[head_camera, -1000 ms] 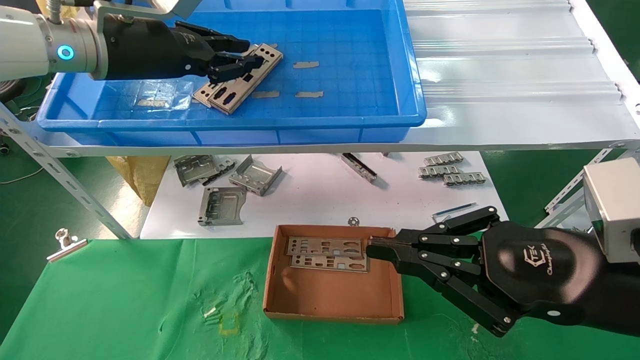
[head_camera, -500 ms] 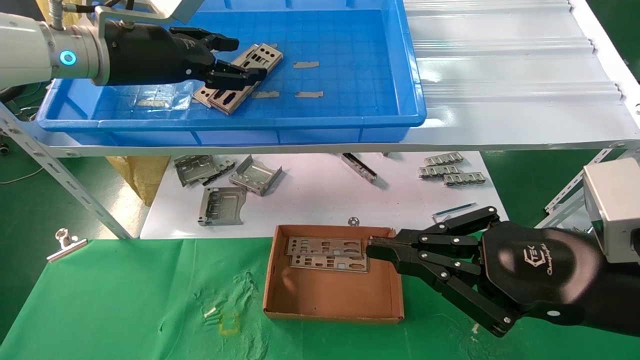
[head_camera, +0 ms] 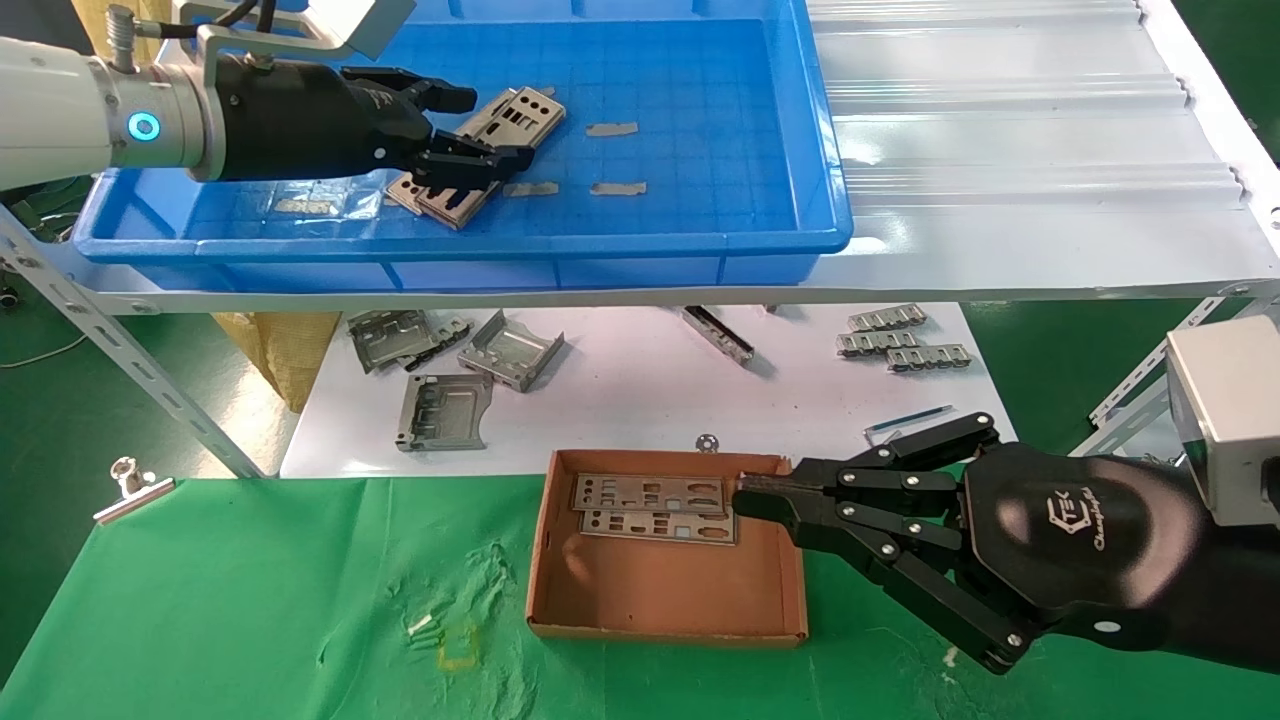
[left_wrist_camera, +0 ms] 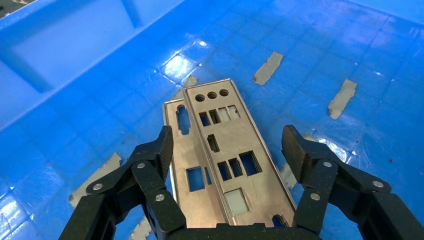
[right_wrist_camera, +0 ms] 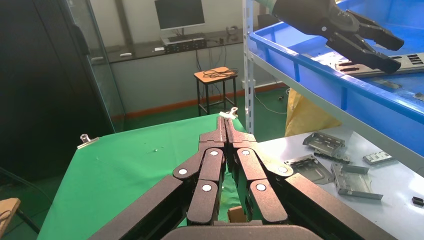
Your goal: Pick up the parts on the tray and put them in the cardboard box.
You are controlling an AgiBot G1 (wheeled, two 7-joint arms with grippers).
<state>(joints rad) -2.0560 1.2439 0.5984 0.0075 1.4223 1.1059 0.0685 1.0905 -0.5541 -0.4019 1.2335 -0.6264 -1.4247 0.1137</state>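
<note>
Fingers point(left_wrist_camera: 302, 150) now wider astride parts point(left_wrist_camera: 225, 160)

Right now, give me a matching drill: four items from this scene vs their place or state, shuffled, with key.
Items:
1. left gripper
2. right gripper
3. blue tray
4. cardboard box

Place or state:
A. on the green cloth, two plates inside
B. jaws open, straddling the two stacked plates
C. on the white shelf
D. shut, at the box's right wall

Pairs: 1-B, 2-D, 3-C, 4-A
</note>
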